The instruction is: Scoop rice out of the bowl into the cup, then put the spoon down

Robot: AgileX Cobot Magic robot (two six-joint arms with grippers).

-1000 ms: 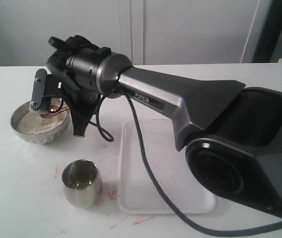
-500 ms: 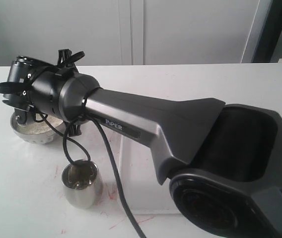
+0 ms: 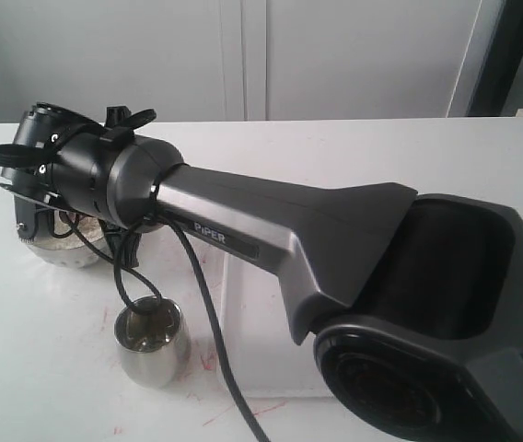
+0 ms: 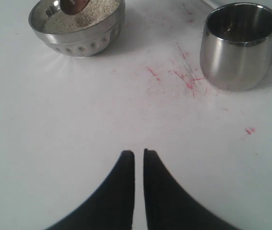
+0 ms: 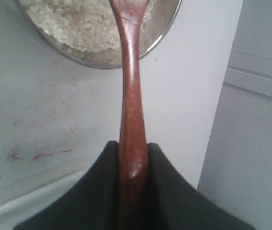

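Observation:
My right gripper (image 5: pixel 132 146) is shut on the reddish-brown wooden spoon (image 5: pixel 130 91), clamping its handle. The spoon head (image 4: pixel 73 4) lies in the off-white rice (image 4: pixel 92 10) inside the wide steel bowl (image 4: pixel 81 37). In the exterior view the right arm's wrist covers most of the bowl (image 3: pixel 62 253), and the gripper itself is hidden. The steel cup (image 3: pixel 152 350) stands nearer the front and is also seen in the left wrist view (image 4: pixel 239 48), apart from the bowl. My left gripper (image 4: pixel 139 154) hovers over bare table, shut with nothing in it.
A white tray (image 3: pixel 263 364) lies right of the cup, partly under the right arm. A black cable (image 3: pixel 197 276) droops from the wrist past the cup's mouth. Red smears (image 4: pixel 184 79) mark the white table between bowl and cup.
The right wrist has rolled over and swung left above the bowl, hiding most of it. The spoon head now sits in the rice. The cup has not moved.

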